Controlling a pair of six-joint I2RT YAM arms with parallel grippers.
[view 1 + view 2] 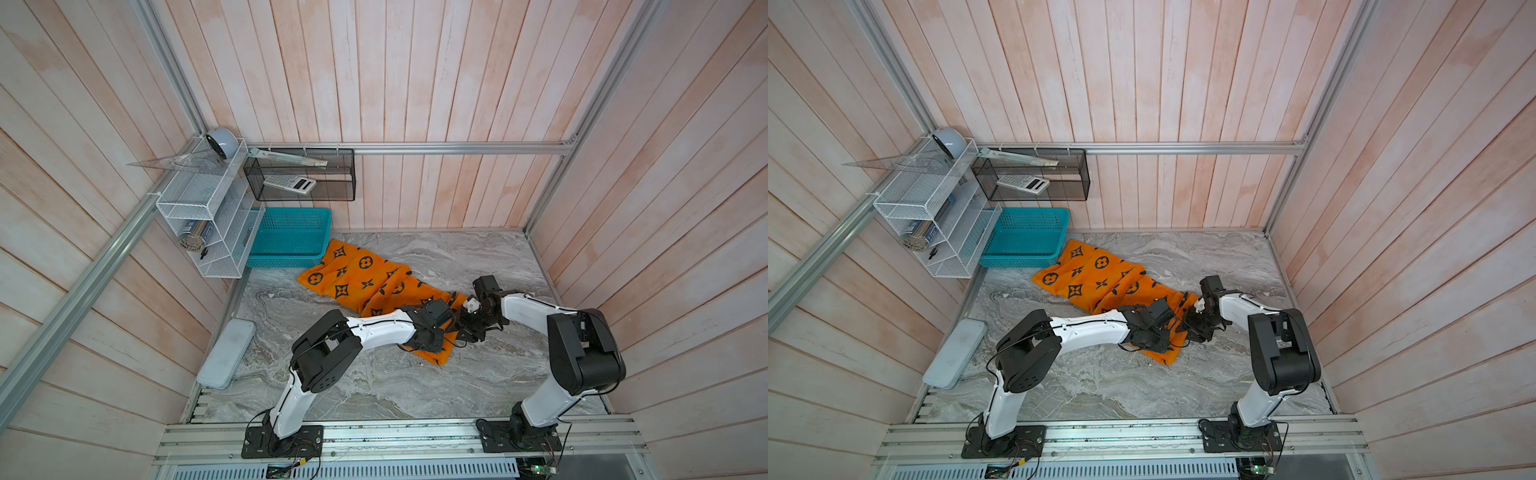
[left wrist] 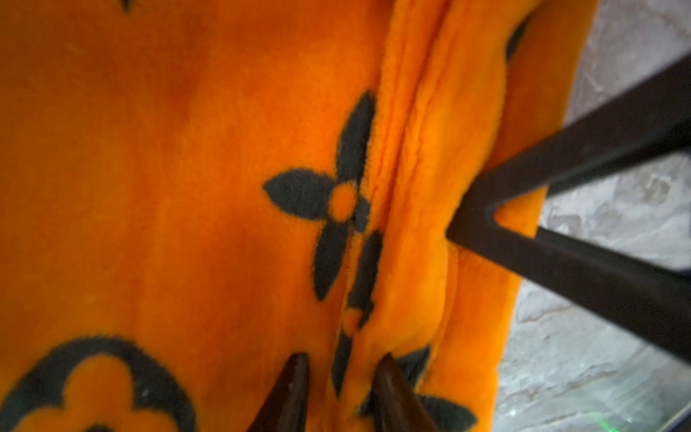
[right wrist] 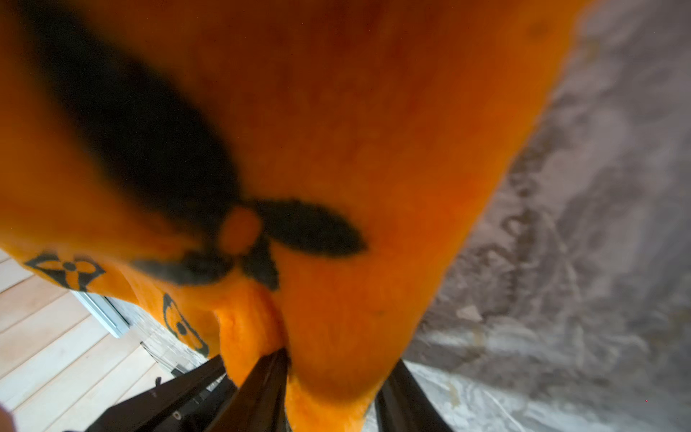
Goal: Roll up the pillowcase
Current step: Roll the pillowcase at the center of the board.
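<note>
Seemingly light, limp and plush, the pillowcase (image 1: 360, 277) lay slantwise from the far left corner of the desk (image 1: 395, 386) to its middle, its near hem, the likeliest hold, between the right gripper's closing fingers, the left gripper (image 2: 342, 389) narrow astride a fold, grip unclear.

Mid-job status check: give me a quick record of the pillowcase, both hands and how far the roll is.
pillowcase: orange, on the marble table; far end flat beside the teal basket, near end bunched
left hand: fingertips straddle a fold; grip unclear
right hand: closing on bunched cloth at the near end
roll: only loose folds, no roll visible
</note>
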